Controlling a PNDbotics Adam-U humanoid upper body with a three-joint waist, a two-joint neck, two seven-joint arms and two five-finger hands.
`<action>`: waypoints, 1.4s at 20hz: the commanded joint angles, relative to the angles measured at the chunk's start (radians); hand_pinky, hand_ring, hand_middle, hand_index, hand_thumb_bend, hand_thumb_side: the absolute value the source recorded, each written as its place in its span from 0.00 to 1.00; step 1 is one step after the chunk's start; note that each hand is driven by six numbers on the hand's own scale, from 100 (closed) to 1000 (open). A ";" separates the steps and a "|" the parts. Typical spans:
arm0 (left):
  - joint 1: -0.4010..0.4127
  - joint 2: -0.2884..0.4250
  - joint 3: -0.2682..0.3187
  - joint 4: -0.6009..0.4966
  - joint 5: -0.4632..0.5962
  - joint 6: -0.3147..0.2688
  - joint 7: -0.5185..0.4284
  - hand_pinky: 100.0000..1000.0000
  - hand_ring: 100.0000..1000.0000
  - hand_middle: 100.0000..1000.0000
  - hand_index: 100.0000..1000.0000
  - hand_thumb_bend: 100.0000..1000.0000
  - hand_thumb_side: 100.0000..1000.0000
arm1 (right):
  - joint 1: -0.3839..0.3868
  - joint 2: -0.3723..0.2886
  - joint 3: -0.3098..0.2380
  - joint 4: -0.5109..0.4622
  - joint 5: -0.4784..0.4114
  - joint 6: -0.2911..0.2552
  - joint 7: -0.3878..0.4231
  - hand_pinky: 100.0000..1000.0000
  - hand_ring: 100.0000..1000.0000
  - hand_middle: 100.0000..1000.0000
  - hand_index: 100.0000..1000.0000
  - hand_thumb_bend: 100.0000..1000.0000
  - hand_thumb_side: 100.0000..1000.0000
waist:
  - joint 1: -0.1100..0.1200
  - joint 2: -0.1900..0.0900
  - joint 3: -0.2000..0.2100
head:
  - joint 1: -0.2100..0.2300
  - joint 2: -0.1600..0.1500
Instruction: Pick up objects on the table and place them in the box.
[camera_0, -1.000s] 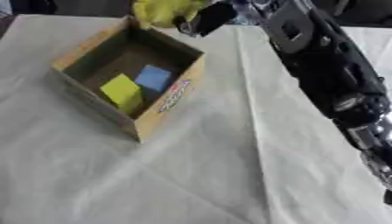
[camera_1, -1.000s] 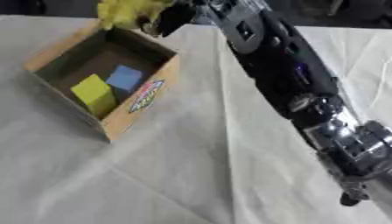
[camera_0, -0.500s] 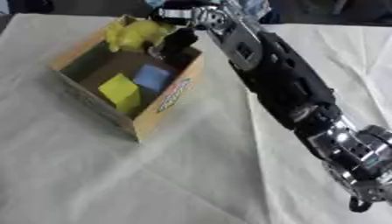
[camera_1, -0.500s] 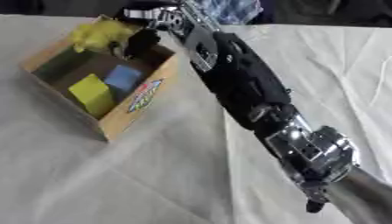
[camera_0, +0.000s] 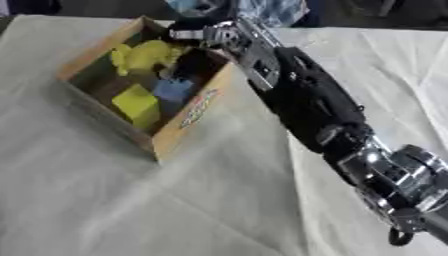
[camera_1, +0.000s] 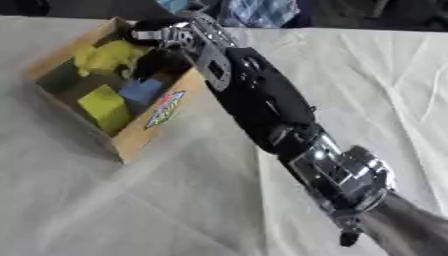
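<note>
Right hand (camera_0: 194, 62) is reaching into open cardboard box (camera_0: 188, 120) at upper left, beside yellow soft toy (camera_0: 143, 54); finger state unclear. Advice: release fully, lift straight.

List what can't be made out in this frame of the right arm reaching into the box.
- Right hand: dark and blurred over the box in both eye views, so whether its fingers hold the yellow toy cannot be told.
- Yellow toy: blurred, its shape unclear.
- Blue block: its far side is covered by the hand.
- Label on the box's side: print too blurred to read.
- Left hand: in neither view.
</note>
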 joint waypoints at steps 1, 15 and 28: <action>-0.011 0.011 0.001 -0.014 0.000 -0.001 -0.003 0.57 0.83 1.00 0.63 0.14 0.93 | -0.030 -0.008 -0.009 -0.004 0.033 -0.026 0.003 0.94 0.91 0.82 0.96 0.03 0.67 | 0.006 -0.018 0.000 | -0.002 -0.013; -0.007 0.012 0.003 -0.014 -0.003 0.001 -0.004 0.57 0.83 1.00 0.63 0.14 0.92 | -0.029 -0.044 -0.024 -0.062 0.032 -0.047 0.010 0.97 0.94 0.84 0.99 0.31 0.91 | 0.007 -0.020 -0.008 | 0.005 -0.013; -0.003 0.016 0.010 -0.014 -0.007 0.002 0.007 0.57 0.83 1.00 0.63 0.14 0.93 | 0.010 -0.143 -0.062 -0.266 -0.180 -0.004 0.013 0.93 0.88 0.81 1.00 0.00 0.85 | 0.006 -0.022 -0.018 | 0.024 -0.010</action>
